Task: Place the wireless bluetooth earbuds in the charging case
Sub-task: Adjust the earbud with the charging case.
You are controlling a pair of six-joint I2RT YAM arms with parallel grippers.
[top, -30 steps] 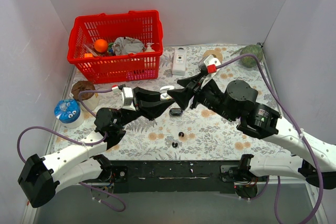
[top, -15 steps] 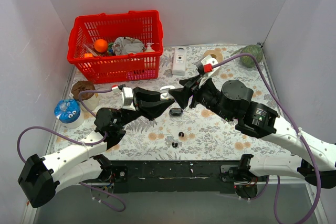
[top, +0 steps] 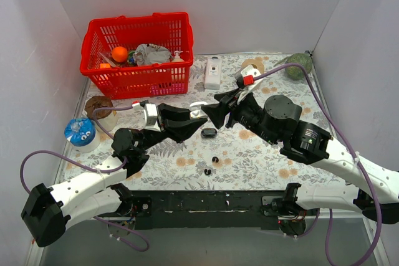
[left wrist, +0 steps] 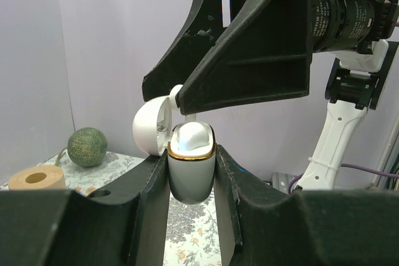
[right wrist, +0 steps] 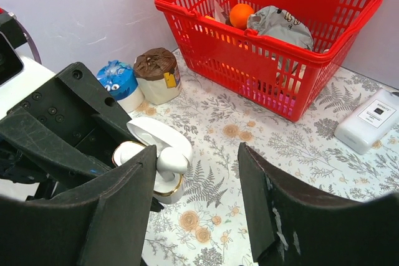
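Left wrist view: with the white gold-rimmed charging case (left wrist: 191, 154) clamped upright by the left gripper (left wrist: 191, 182), the white plastic earbud (right wrist: 173, 160) should be pressed straight down by the right gripper (right wrist: 196, 154), jaws wide and empty.

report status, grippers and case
Left gripper shut on charging case, lid open. Right gripper open, over it. White earbud sits in the case; two black earbuds on the table. Nothing in the way.
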